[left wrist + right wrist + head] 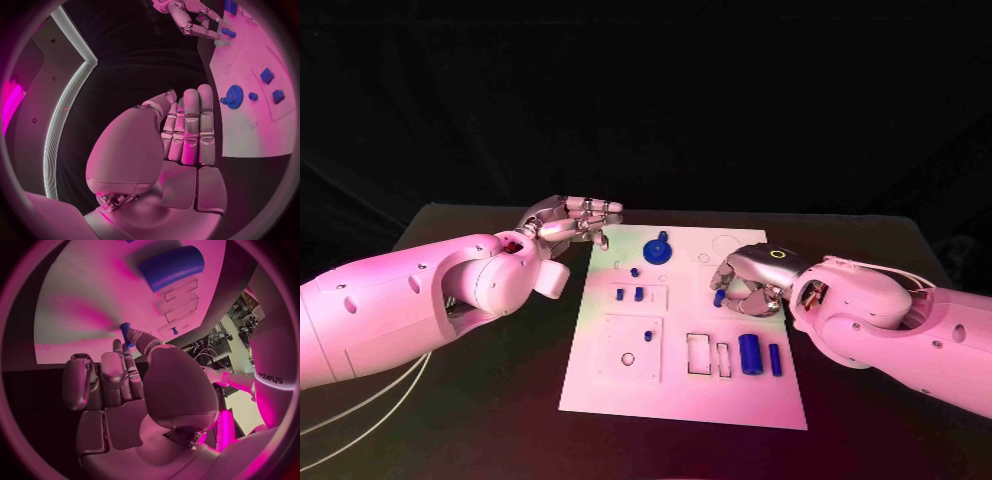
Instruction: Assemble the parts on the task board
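The white task board (678, 392) lies in the middle of the black table. My right hand (750, 284) hovers over the board's right side and pinches a small blue peg (720, 297) between thumb and finger. The same peg (125, 334) is held just above the board (87, 295) in the right wrist view, and the left wrist view catches it (228, 33) too. My left hand (574, 218) hangs off the board's far left corner, fingers straight and holding nothing. A blue round gear-like part (658, 247) sits near that corner.
Two short blue pegs (629, 294) stand in a raised block on the board's left. A blue cylinder (750, 353) and a blue bar (775, 359) lie near the right edge, beside two rectangular slots (700, 354). Black table (473, 400) surrounds the board.
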Tool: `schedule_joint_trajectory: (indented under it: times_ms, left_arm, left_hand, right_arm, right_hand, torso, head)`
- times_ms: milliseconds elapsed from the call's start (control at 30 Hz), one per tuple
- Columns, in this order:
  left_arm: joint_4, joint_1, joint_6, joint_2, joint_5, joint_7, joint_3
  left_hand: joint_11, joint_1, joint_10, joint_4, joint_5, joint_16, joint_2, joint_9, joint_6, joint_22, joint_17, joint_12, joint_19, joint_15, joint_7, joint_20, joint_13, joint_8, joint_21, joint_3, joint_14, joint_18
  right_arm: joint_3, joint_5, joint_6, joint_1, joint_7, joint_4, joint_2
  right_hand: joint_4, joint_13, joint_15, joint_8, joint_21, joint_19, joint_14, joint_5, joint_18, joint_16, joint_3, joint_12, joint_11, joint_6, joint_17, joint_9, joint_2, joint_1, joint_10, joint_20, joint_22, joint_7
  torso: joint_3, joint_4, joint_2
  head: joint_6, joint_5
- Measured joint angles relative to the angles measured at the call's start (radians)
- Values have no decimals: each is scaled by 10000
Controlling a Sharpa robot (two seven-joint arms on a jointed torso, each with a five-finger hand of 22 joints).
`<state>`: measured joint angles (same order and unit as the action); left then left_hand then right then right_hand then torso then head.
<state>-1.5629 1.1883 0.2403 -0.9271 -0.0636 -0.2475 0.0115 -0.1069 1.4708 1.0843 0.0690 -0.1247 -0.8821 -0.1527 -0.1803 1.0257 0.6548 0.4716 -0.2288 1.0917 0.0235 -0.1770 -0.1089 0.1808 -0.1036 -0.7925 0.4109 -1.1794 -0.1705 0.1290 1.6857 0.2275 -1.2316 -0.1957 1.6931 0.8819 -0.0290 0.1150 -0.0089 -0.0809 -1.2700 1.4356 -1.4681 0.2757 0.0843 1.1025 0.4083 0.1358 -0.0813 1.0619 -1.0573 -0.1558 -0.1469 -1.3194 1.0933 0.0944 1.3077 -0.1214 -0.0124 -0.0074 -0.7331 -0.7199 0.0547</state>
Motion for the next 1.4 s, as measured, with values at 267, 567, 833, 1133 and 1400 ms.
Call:
schedule_joint_trajectory:
  times_ms: [267, 567, 833, 1133, 1400]
  left_arm:
    - [0, 0, -11, -2, -5, 18, 0]
    - [4, 0, -18, -6, -18, 41, 0]
    - [14, 0, -33, -6, -33, 58, 0]
    - [21, 0, -49, -7, -42, 84, -1]
    - [21, 0, -59, -12, -48, 99, -1]
  left_hand:
    - [0, 0, 0, 0, 0, 0, 0, 0, 0, 0, 0, 0, 0, 0, 0, 0, -1, 0, 0, 0, 0, 0]
    - [0, 0, 0, 0, 0, 0, 0, 0, 0, 1, -13, 0, 0, 0, 0, 0, 9, 0, 47, 0, 0, 0]
    - [0, 0, 0, 0, 0, 0, 0, 0, 0, 1, -12, 0, 0, 0, 0, 0, 8, 0, 47, 0, 0, 1]
    - [0, 0, 0, 0, 0, 0, 0, 0, 0, 1, -11, 0, 0, 0, 0, 0, 7, 0, 47, 0, 0, 0]
    - [0, 0, 0, -29, 0, 0, 0, 9, 0, -11, -11, -38, 0, 0, 0, 0, 5, 0, 46, -28, 0, 0]
  right_arm:
    - [4, 25, -81, 54, -13, -29, -52]
    - [-3, -8, -99, 82, -17, -20, -73]
    - [-4, -44, -86, 95, -86, -24, -92]
    - [4, -53, -68, 107, -148, -41, -111]
    - [6, -52, -31, 110, -175, -43, -125]
  right_hand:
    - [-29, 80, -43, -153, -169, 77, 33, -193, 0, 209, 29, 390, 212, 373, -162, -104, 78, -78, 561, -77, -1, 92]
    - [-29, 108, -111, -193, -214, 112, 33, -324, 1, 288, 29, 488, 260, 512, -221, -145, 190, -85, 680, -111, -2, 90]
    - [54, 106, -111, 10, -214, 148, 33, -379, 0, 287, -54, 487, 259, 188, -184, -77, 105, -1, 680, -146, -2, -51]
    - [98, 108, -110, 43, -165, 147, 33, -379, 1, 286, -98, 487, 204, 9, -74, -50, 17, 87, 625, -146, -3, -51]
    - [171, 107, -110, 43, -165, 147, 33, -378, 0, 285, -137, 558, 204, 51, -63, -72, 17, 87, 625, -146, -4, -17]
  torso:
    - [-5, 1, 1]
    - [-5, 1, 1]
    - [-5, 2, 3]
    - [0, 2, 6]
    - [-2, 4, 3]
  head:
    - [-15, -15]
    - [-33, -8]
    - [-23, -17]
    - [-8, -32]
    - [-6, -46]
